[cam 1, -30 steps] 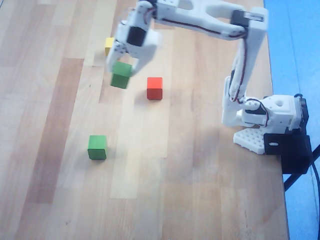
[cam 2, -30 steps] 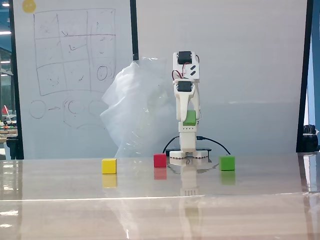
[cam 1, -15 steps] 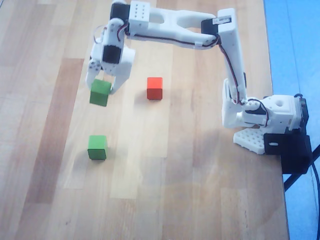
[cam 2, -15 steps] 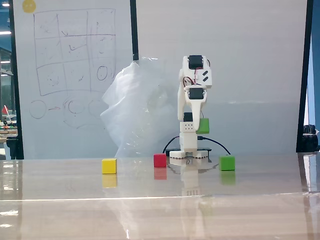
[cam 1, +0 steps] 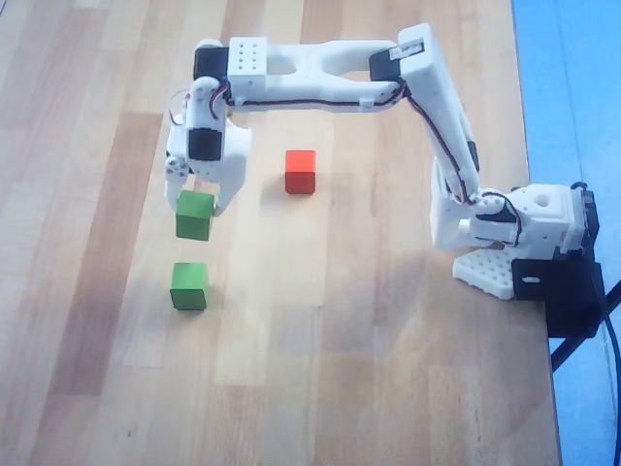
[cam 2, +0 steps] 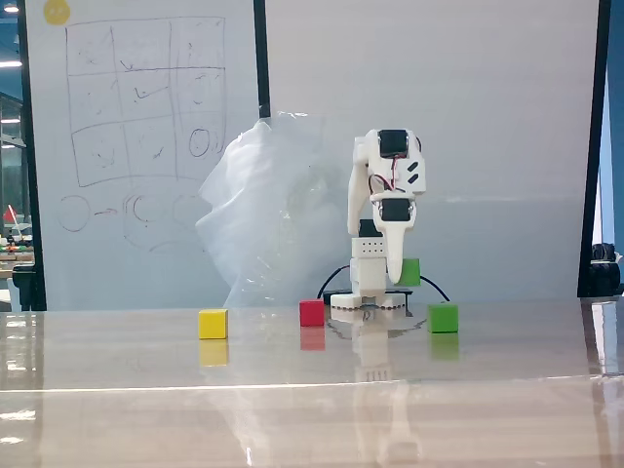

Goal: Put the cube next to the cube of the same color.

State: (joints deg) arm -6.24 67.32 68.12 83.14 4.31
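In the overhead view my gripper (cam 1: 197,207) is shut on the green cube (cam 1: 194,215), holding it above the wooden table. The fixed view shows the same cube (cam 2: 409,271) hanging in the gripper (cam 2: 403,273) clearly off the surface. The other green cube of the same color (cam 1: 189,285) rests on the table just below the held one in the overhead view. In the fixed view this resting cube (cam 2: 443,317) sits lower and slightly right of the held one.
A red cube (cam 1: 300,171) lies right of the gripper in the overhead view and appears as (cam 2: 312,312) in the fixed view. A yellow cube (cam 2: 213,324) sits far left there; the arm hides it from overhead. The arm base (cam 1: 514,233) stands at the table's right edge.
The gripper has carried the green cube down the overhead view toward the resting green cube, and lowered it; in the fixed view it moved right and down.
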